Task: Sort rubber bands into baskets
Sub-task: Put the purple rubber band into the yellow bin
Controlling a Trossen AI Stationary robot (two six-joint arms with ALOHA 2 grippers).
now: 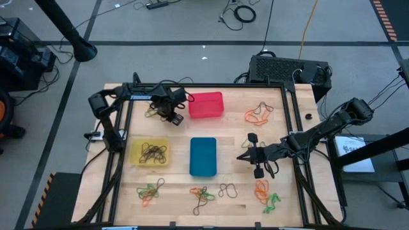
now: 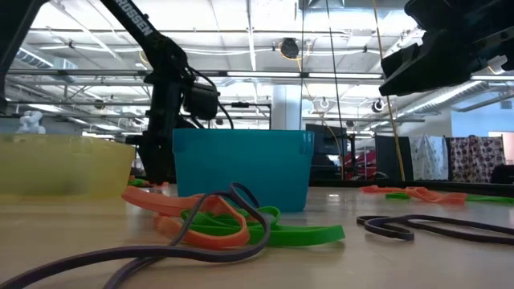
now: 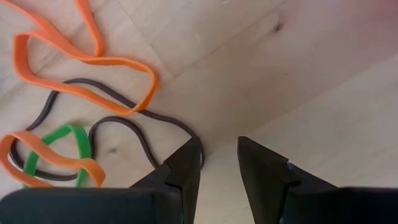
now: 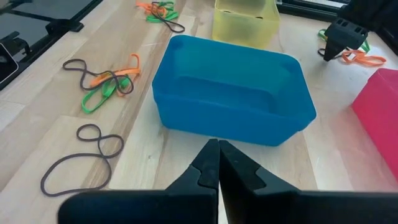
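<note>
My left gripper [image 1: 167,110] [image 3: 219,155] is open and points down at the table just left of the red basket [image 1: 206,104], beside a small pile of orange, green and dark rubber bands [image 3: 93,81]. A dark band [image 3: 146,118] of that pile runs up to one fingertip [image 3: 189,155]. My right gripper [image 1: 240,156] [image 4: 218,149] is shut and empty, and hangs level just right of the blue basket [image 1: 203,156] [image 4: 230,93]. The yellow basket [image 1: 135,153] holds several dark bands [image 1: 153,152]. My left gripper stands over the dark band's bend [image 3: 186,132], which lies flat on the table beside one fingertip. I cannot tell whether the finger touches it.
More piles of bands lie at the far right [image 1: 259,114], near left [image 1: 150,190], near middle [image 1: 201,195] and near right [image 1: 265,195]. A loose dark band [image 1: 227,189] [image 4: 81,158] lies near the blue basket. A black frame [image 1: 291,128] borders the table.
</note>
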